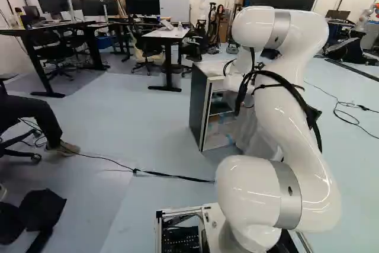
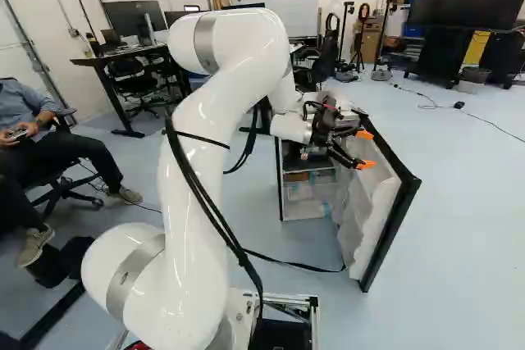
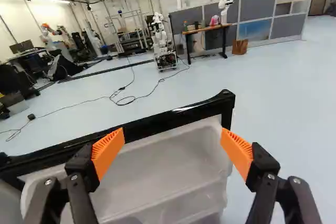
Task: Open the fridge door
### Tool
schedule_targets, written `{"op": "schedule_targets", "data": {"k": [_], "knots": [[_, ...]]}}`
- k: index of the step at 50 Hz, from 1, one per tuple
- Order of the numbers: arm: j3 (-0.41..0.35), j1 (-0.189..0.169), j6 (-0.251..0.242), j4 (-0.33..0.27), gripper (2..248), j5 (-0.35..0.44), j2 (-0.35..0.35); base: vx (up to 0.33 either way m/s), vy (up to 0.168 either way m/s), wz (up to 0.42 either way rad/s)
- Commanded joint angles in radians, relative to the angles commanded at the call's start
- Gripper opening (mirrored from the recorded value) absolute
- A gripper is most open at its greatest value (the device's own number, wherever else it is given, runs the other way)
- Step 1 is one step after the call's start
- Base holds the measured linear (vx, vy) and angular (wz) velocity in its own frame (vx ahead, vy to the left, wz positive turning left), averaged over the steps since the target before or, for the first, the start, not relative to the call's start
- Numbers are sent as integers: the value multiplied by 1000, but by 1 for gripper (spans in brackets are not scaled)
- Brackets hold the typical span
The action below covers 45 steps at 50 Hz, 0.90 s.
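Observation:
The fridge (image 1: 200, 108) stands ahead of the base, its shelves (image 2: 308, 190) exposed. Its door (image 2: 361, 215) is swung wide open, with the white inner side toward the compartment and a black rim around it. My gripper (image 2: 366, 149) is at the upper part of the door, on its inner side. In the wrist view the gripper (image 3: 172, 148) is open, its orange-padded fingers wide apart with the door's white liner (image 3: 163, 169) and black edge (image 3: 178, 115) ahead of and beneath them. Whether a finger touches the door, I cannot tell. The arm hides the gripper in the left base view.
Desks with monitors (image 1: 145, 7) and chairs stand beyond the fridge to the left. A black cable (image 1: 166, 175) crosses the floor before the base. Another robot (image 3: 164, 43) stands farther off, near a wooden-topped table (image 3: 207, 29) and grey partitions (image 3: 257, 9).

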<state>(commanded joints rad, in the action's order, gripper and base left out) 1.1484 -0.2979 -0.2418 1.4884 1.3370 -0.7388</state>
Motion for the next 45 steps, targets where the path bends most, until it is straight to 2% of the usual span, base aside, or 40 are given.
{"op": "schedule_targets", "data": {"k": [22,38,45], "knots": [[-160,62,0,-66,247,-44,93,0,0,0],[-270,113,0,-73,247,-51,158,0,0,0],[-290,123,0,-73,247,-51,170,0,0,0]]}}
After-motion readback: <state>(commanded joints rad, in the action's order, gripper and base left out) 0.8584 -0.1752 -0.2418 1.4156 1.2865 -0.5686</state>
